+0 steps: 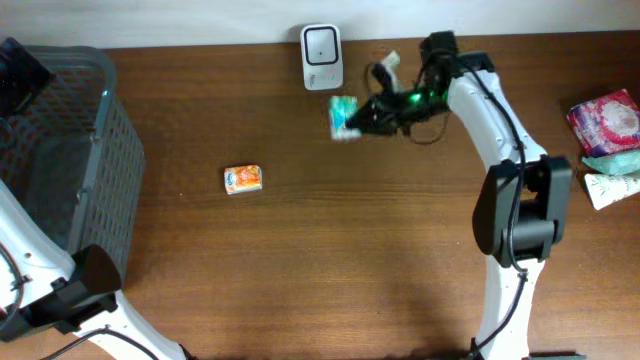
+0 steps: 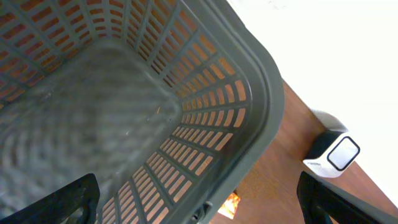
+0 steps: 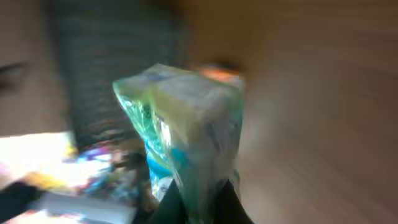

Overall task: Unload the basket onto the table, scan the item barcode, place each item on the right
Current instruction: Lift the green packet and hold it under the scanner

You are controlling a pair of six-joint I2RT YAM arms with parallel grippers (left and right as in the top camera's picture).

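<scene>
Overhead, I count one grey basket (image 1: 60, 150), one white scanner (image 1: 322, 57) and one orange packet (image 1: 243, 179) on a brown wooden table (image 1: 350, 260). Left wrist: fingers (image 2: 62, 202) spread wide above the basket, empty. Right wrist: right gripper (image 3: 199, 202) clamped on the green packet (image 3: 186, 137), just beside the scanner.

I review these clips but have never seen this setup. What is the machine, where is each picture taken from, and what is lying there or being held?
Two white robot arms work at a wooden table. The top picture looks down from above; the others come from cameras on each wrist. The right gripper is shut on a green plastic packet, holding it near the white barcode scanner. The left gripper hangs open over a grey basket. An orange packet lies mid-table, and more packets sit at the right edge.
</scene>
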